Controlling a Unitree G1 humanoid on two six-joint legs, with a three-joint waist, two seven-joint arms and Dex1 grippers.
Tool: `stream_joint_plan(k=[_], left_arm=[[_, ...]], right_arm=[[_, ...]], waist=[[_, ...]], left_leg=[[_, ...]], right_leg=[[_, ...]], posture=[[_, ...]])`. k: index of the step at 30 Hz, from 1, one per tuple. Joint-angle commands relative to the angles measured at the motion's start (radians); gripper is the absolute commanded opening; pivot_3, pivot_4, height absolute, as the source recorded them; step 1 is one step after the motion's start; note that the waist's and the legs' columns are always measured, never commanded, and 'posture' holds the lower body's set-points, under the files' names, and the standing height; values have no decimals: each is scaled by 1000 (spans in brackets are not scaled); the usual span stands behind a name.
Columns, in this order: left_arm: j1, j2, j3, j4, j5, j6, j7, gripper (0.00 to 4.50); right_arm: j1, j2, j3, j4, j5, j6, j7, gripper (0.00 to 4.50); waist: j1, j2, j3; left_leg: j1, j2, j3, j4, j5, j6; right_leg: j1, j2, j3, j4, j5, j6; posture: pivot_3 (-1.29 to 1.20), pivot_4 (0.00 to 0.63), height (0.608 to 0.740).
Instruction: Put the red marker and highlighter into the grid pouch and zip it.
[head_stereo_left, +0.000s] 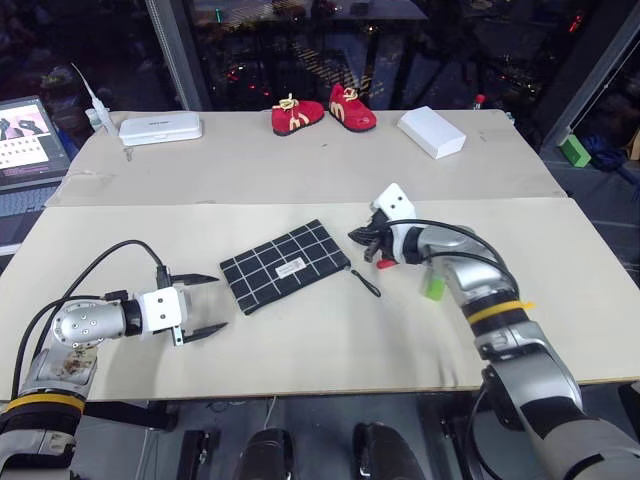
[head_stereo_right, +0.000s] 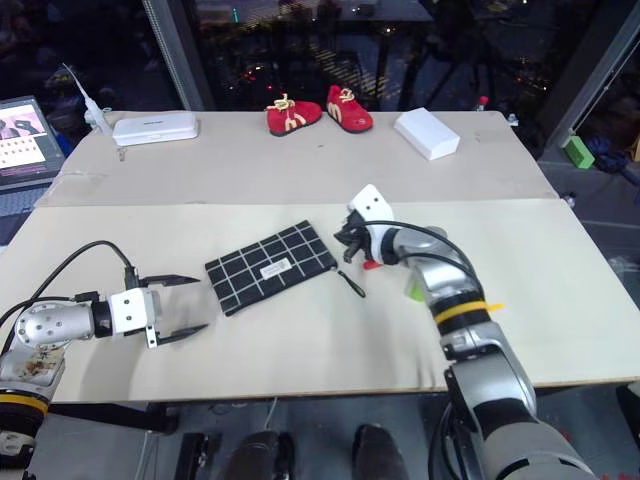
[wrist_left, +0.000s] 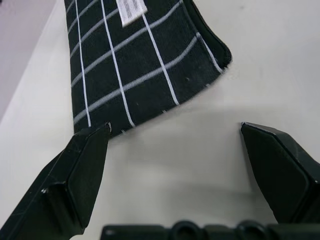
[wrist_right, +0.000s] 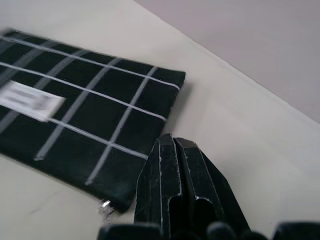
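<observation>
I'm holding my left gripper (head_stereo_left: 207, 305) spread wide and low, while my right gripper (head_stereo_left: 366, 239) is pinched closed, reaching inward.

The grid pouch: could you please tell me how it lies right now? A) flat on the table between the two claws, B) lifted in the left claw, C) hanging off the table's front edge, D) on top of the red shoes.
A: the grid pouch lies flat on the table, with the open left claw at one end and the shut right claw beyond the other.
</observation>
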Motion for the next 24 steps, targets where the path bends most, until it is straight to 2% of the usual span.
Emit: stream_joint_plan(k=[1, 10, 16, 20, 22, 24], left_arm=[[-10, -14, -9, -12, -20, 2, 7, 4500], [-9, -12, -15, 8, -27, -5, 3, 4500], [-38, -16, -25, 25, -27, -15, -3, 4500], [-89, -19, -52, 84, 26, -86, 20, 4500], [-128, -36, -80, 137, 126, -182, 103, 4500], [-151, -57, -100, 158, 157, -226, 137, 4500]], right_arm=[[-53, 40, 2, 60, -24, -48, 3, 48], [-58, 128, 23, 133, -76, -81, -14, 48], [-53, 129, 86, 221, -189, -123, -57, 48], [-73, 131, 72, 247, -197, -156, -60, 48], [-80, 138, 58, 255, -190, -160, -58, 48], [-84, 140, 49, 261, -188, -163, -61, 48]], waist=[[-2, 0, 0], [-8, 0, 0], [-9, 0, 0], [-8, 0, 0], [-7, 0, 0], [-5, 0, 0]], left_leg=[[0, 0, 0, 0, 0, 0], [1, 1, 0, 0, 0, 0], [2, 1, 0, 0, 0, 0], [4, 1, 0, 0, 1, -2], [5, 1, 0, 0, 1, -2], [5, 0, 0, 0, 1, -2]], right_leg=[[0, 0, 0, 0, 0, 0], [0, 0, 0, 1, 0, 0], [1, 0, 0, 1, 0, 0], [2, 0, 0, 1, 0, 0], [2, 0, 0, 1, 0, 0], [3, 0, 0, 1, 0, 0]], posture=[[0, 150, 740], [0, 150, 740], [0, 150, 740], [0, 150, 740], [0, 150, 740], [0, 150, 740]])
